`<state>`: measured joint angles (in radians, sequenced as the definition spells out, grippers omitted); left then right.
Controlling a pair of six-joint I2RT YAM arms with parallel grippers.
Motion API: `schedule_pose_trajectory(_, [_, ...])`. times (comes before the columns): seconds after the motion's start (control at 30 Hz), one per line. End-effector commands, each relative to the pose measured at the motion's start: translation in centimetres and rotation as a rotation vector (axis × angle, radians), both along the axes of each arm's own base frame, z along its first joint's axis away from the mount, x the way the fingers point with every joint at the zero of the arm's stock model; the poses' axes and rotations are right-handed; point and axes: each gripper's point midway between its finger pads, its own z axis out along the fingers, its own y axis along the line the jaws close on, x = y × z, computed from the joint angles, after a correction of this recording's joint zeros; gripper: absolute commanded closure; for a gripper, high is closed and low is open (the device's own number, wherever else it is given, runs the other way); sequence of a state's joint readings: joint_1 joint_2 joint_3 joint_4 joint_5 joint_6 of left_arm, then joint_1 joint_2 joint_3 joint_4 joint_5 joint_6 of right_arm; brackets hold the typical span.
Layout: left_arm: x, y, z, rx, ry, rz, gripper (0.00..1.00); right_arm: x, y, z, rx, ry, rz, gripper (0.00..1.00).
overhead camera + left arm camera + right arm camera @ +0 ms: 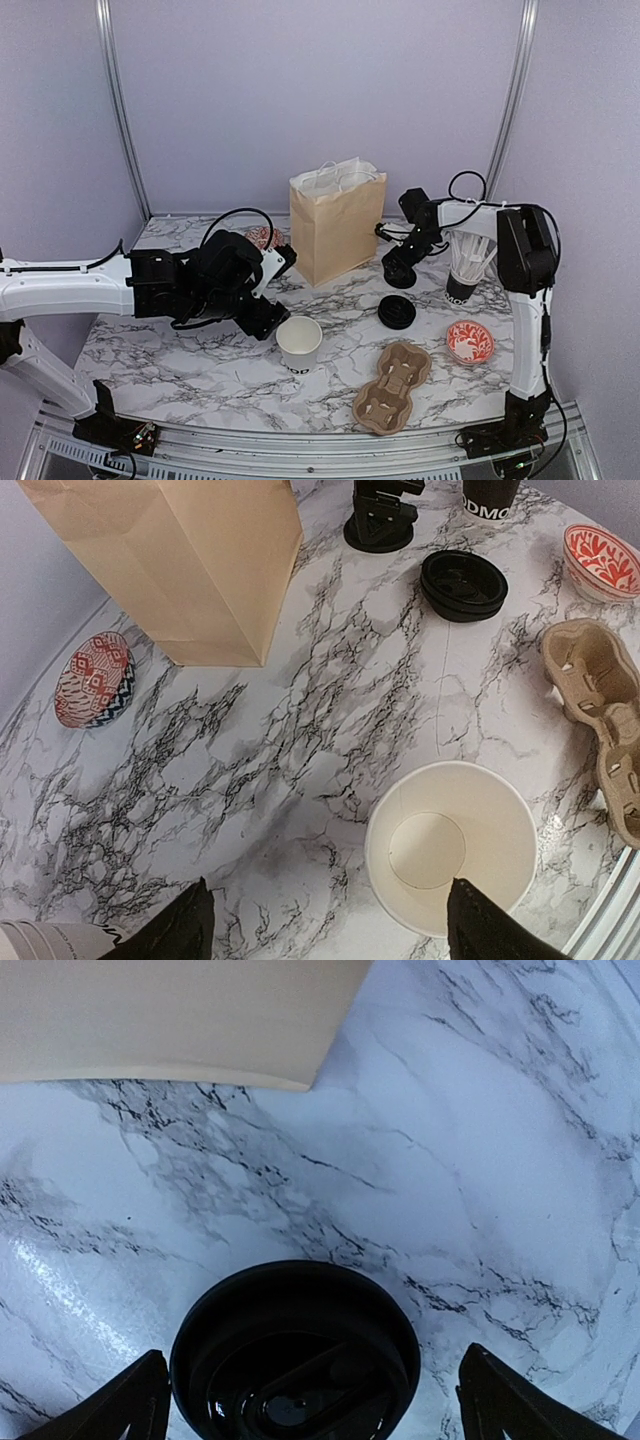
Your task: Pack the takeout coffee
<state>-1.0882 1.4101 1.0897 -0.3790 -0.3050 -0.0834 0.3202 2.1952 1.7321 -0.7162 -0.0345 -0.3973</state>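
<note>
Early stage, by my reading: nothing looks packed. Left pincer [328, 892], lower left of the overhead view, fingers spread wide, holding nothing. The single white cup [299, 343] stands upright and lidless at lower centre, just right of it. Paper bag [337, 222] at upper centre, contents not visible. Pulp carrier [392, 385] is empty, close to the near table edge. Right pincer [312, 1352] is wide open either side of a black lid [295, 1355], not gripping it; the stack of lids [397, 312] is just below. Left to do: lidding, seating, bagging. Bare marble lies between cup and lids, but the bag's corner crowds the right pincer.
</note>
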Motion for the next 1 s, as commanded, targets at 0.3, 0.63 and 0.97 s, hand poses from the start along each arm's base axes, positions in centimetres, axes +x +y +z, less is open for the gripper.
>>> schedule_pose_trajectory(0.3, [0.1, -0.2, -0.9, 0.012, 0.005, -0.003, 0.19, -0.9, 0.8, -1.2, 0.080, 0.098, -0.002, 0.19])
schedule_pose_trajectory(0.63, [0.2, 0.0, -0.1, 0.003, -0.014, -0.001, 0.19, -2.2, 2.0, 3.2, 0.153, 0.034, 0.051, 0.29])
schedule_pose_trajectory(0.97, [0.4, 0.2, 0.7, 0.000, -0.030, 0.005, 0.19, -4.1, 3.6, 2.8, 0.146, 0.062, 0.106, 0.31])
